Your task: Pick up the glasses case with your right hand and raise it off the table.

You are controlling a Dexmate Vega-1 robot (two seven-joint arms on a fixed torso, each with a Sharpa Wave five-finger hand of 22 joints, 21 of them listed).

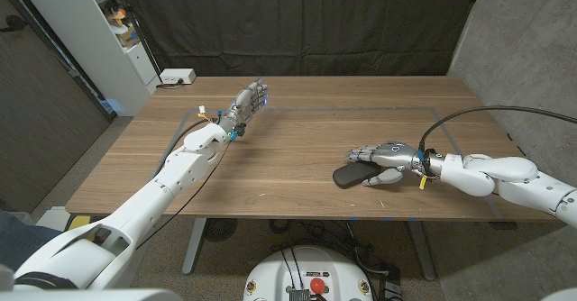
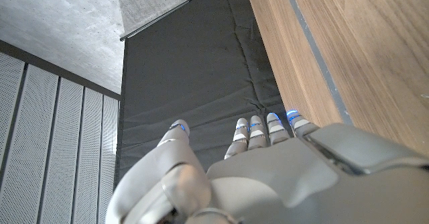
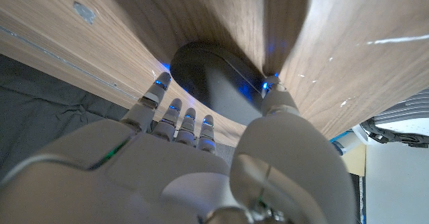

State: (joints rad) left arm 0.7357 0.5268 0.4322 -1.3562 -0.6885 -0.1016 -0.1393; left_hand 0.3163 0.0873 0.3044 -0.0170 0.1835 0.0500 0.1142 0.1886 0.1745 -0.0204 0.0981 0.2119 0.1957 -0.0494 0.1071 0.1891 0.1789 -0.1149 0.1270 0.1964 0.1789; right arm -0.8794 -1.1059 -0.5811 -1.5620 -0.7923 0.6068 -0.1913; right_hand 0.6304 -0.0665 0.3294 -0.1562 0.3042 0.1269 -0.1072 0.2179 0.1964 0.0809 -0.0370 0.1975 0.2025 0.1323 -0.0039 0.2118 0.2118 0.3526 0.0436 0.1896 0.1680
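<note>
The dark oval glasses case lies on the wooden table at the front right. My right hand is at its right end, fingers reaching along the far side and thumb on the near side. In the right wrist view the case sits between the fingertips and the thumb, whose tip is at the case's edge. The fingers are still spread and the case rests on the wood. My left hand is over the far left of the table, fingers straight and apart, holding nothing; its palm shows in the left wrist view.
A white box with a cable sits at the table's far left corner. A white shelf unit stands left of the table. A black cable arcs above my right forearm. A dark curtain hangs behind.
</note>
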